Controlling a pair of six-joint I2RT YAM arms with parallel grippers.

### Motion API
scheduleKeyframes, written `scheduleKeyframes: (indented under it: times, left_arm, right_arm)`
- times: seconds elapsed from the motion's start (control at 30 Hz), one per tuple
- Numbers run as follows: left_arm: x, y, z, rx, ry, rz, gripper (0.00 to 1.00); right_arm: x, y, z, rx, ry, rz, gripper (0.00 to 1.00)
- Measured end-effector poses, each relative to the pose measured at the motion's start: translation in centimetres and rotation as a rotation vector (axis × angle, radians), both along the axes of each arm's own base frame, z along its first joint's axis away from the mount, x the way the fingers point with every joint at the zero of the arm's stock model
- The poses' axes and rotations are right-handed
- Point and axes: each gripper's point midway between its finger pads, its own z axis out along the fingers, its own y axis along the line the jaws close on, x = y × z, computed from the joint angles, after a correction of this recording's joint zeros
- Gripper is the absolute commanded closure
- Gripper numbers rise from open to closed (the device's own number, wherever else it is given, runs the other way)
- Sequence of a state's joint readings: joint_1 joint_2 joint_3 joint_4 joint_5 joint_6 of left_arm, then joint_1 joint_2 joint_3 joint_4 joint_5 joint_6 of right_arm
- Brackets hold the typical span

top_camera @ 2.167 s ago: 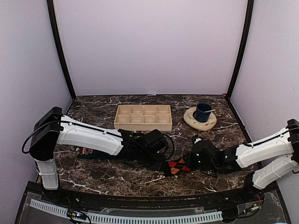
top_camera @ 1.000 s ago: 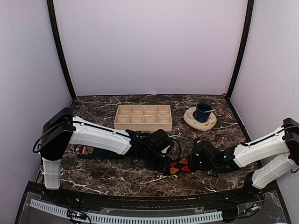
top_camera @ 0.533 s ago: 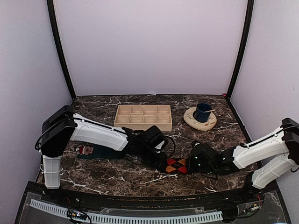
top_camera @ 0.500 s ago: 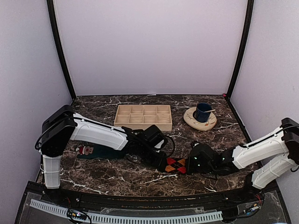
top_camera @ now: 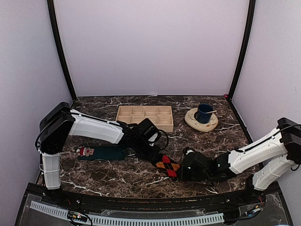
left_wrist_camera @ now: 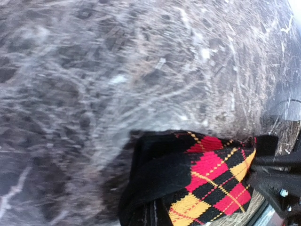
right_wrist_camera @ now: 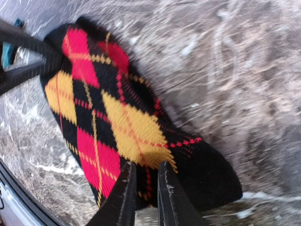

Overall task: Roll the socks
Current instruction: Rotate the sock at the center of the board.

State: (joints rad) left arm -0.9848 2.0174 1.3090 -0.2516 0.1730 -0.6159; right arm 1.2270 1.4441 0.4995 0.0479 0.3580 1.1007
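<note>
Argyle sock [top_camera: 167, 165]: left claw [right_wrist_camera: 49, 60] pinches end; right claw [right_wrist_camera: 145, 165] slightly parted, near table [top_camera: 141, 182] edge.

A lab test booth: plain lilac walls [top_camera: 150, 47] and black posts [top_camera: 61, 52] enclose a marble-patterned table [top_camera: 117, 176].

Two socks lie on the table [top_camera: 94, 107]: one argyle sock [top_camera: 167, 165] near six o'clock, one teal Santa sock [top_camera: 101, 152] at nine. One wooden tray [top_camera: 143, 128] sits at twelve. One blue cup [top_camera: 204, 113] stands on one saucer [top_camera: 194, 121] at two.
</note>
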Motion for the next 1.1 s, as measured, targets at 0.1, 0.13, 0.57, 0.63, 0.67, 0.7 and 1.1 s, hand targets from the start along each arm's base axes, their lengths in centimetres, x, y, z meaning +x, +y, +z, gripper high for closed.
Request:
scheduleKeyframes:
  times: [0.1,0.13,0.57,0.63,0.67,0.7,1.1]
  left_arm:
    - [0.8,0.8,0.0,0.015,-0.009,0.003,1.0]
    - [0.9,1.0,-0.1,0.019,-0.014,0.0,1.0]
    - [3.4,3.7,0.2,0.126,-0.082,-0.055,1.0]
    - [3.7,4.1,0.2,0.137,-0.088,-0.066,1.0]
    - [4.0,4.4,0.2,0.143,-0.09,-0.071,1.0]
    - [4.2,4.6,0.2,0.149,-0.093,-0.078,1.0]
    - [7.0,6.0,0.1,0.179,-0.141,-0.168,1.0]
  right_arm:
    - [-0.5,1.1,0.1,0.005,0.004,0.022,0.81]
    - [-0.6,1.5,0.1,0.005,0.004,0.028,0.81]
    - [-1.7,6.1,0.1,0.017,0.014,0.101,0.79]
    - [-1.7,7.0,0.1,0.019,0.013,0.112,0.79]
    - [-1.7,7.4,0.1,0.02,0.012,0.116,0.78]
    - [-1.6,7.8,0.1,0.02,0.011,0.12,0.78]
    - [-0.7,14.0,0.4,0.01,-0.008,0.211,0.74]
